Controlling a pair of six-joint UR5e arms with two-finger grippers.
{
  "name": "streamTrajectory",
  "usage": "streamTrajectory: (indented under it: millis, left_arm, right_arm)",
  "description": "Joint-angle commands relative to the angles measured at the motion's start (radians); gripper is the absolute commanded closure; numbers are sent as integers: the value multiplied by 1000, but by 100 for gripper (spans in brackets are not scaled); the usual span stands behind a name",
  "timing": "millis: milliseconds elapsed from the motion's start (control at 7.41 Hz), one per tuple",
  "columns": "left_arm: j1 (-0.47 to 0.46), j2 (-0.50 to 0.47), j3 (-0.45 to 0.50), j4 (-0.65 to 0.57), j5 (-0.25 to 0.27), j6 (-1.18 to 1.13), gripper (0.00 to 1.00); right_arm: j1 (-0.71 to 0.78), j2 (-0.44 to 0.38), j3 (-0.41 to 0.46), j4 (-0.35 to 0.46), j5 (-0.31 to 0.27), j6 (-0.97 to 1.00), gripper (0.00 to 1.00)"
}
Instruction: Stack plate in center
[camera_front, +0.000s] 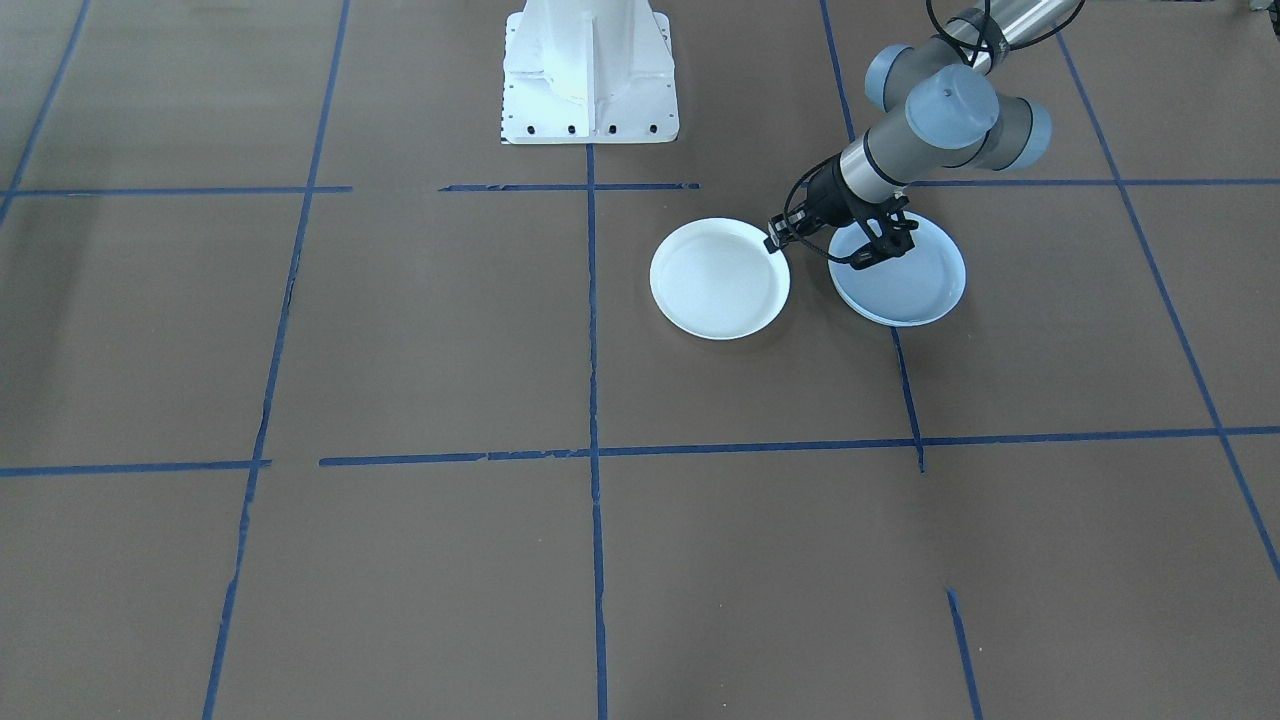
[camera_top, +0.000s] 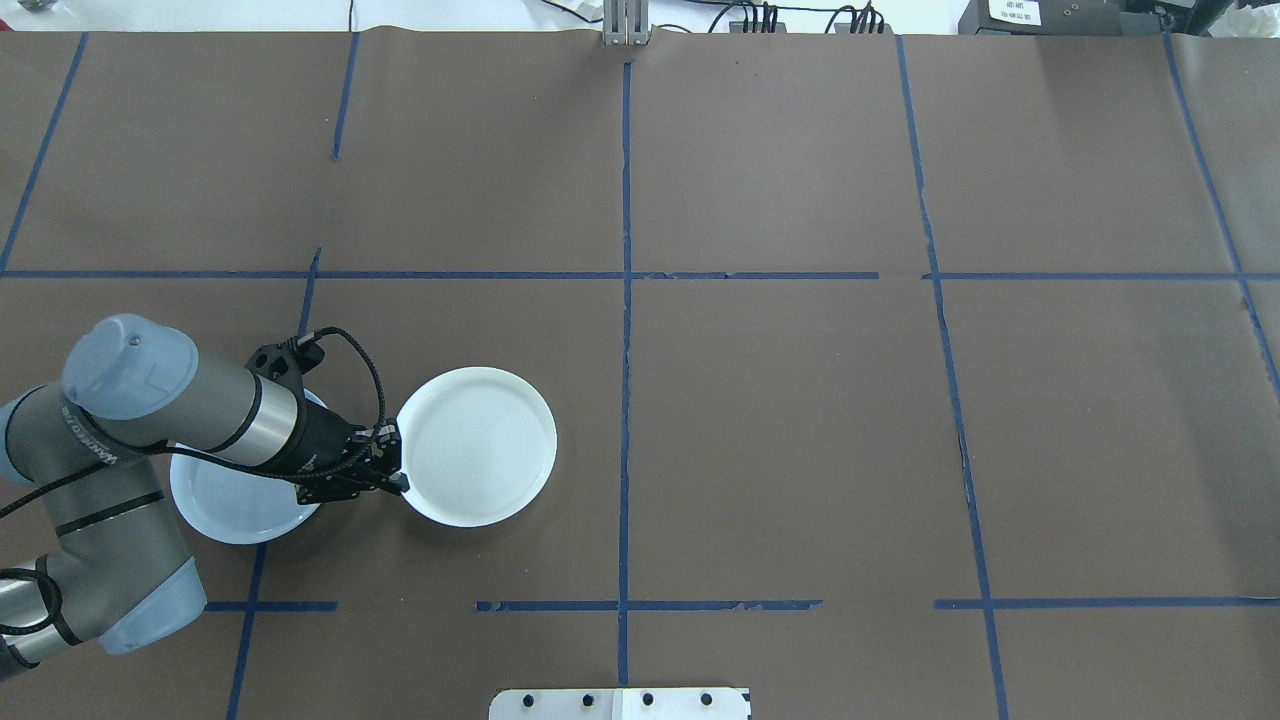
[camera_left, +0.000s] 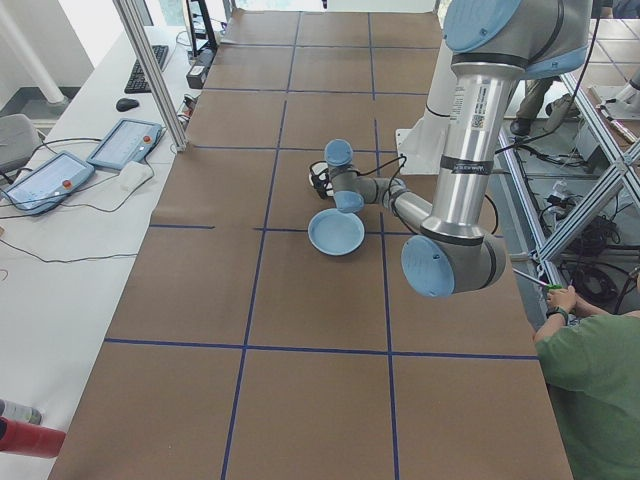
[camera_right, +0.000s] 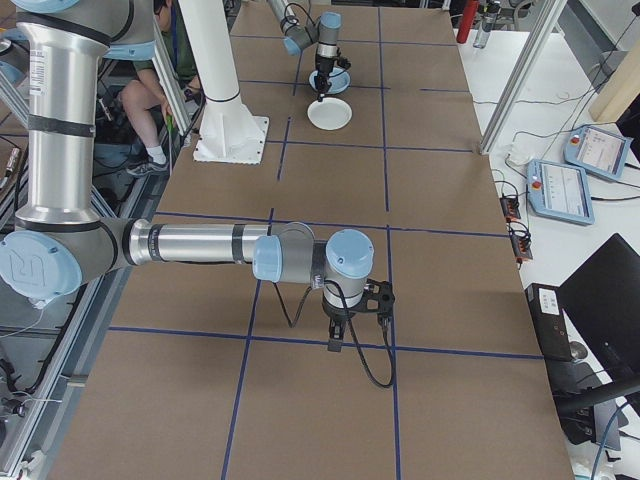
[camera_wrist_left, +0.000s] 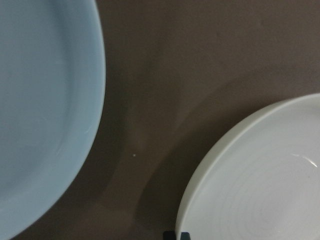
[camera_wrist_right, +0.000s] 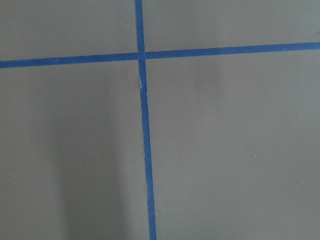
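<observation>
Nothing stacked yet: the pale blue plate (camera_top: 225, 500) and ringed white plate (camera_top: 478, 446) lie side by side, apart, while the left gripper (camera_top: 392, 466) sits at the white rim, grip impossible to tell.

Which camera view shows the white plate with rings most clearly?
The left wrist view: the white plate shows in large part, rings visible, with the left gripper at its rim. The front-facing view shows it whole but smooth, the overhead exterior view too, the right side view shows it tiny.
</observation>
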Motion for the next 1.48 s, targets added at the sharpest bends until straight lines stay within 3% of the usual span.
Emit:
streamTrajectory:
  millis: [0,270,540,1349]
  left_arm:
    - [-104,49,-14,-14,-104,132,100]
    - [-185,188,6,-153,-189,305,100]
    - [-262,277,12,-168,-261,462,100]
    - [-290,296,72,-168,-264,551,100]
  right_arm:
    - [0,0,0,0,0,0,0]
    - [0,0,0,0,0,0,0]
    - [0,0,0,0,0,0,0]
    - [0,0,0,0,0,0,0]
